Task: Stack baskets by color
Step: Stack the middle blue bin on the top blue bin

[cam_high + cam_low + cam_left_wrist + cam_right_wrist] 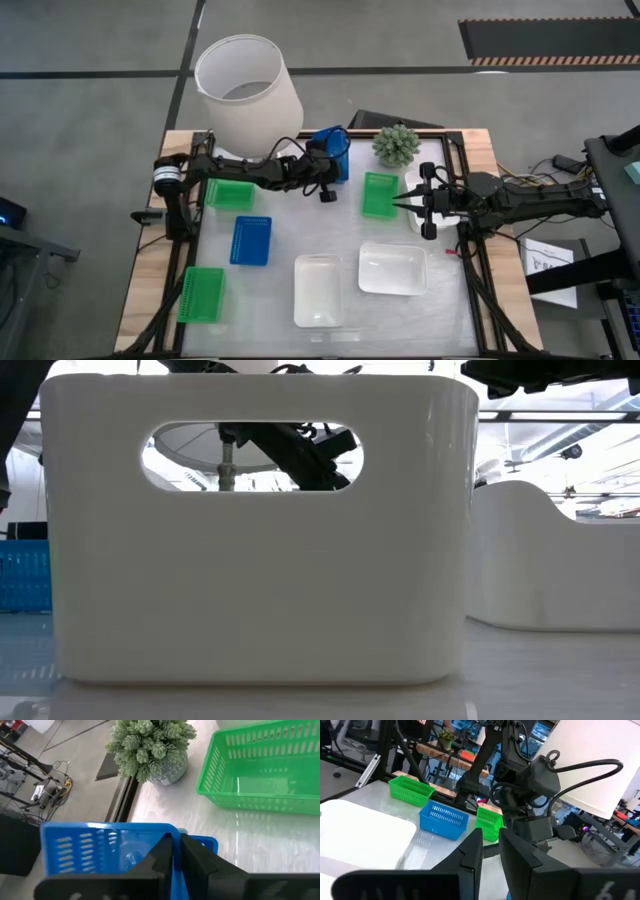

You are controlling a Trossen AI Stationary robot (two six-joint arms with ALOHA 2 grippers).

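My left gripper [325,170] reaches from the left to the table's far middle and is shut on a blue basket [335,150], which stands tilted beside the potted plant [396,143]. A second blue basket [251,240] lies flat on the left. Three green baskets [228,192] [202,294] [380,194] and two white ones [318,290] [392,268] rest on their bottoms. A third white basket [413,185] is partly hidden under my right gripper [398,203]. That gripper hovers level at the right, a narrow gap between its fingers [470,852], with nothing between them. My left gripper pinches one wall of the blue basket at its rim [174,831], a finger [159,857] on each side of the wall. The fingers slant down, coming from the table's left. The basket is tipped up; I cannot tell whether its low edge touches the table.
A large white lampshade [245,90] stands at the far left corner, close over the left arm. In the low view a white basket [260,530] fills the foreground and blocks most of the table. Bare tabletop lies in the middle, between the baskets.
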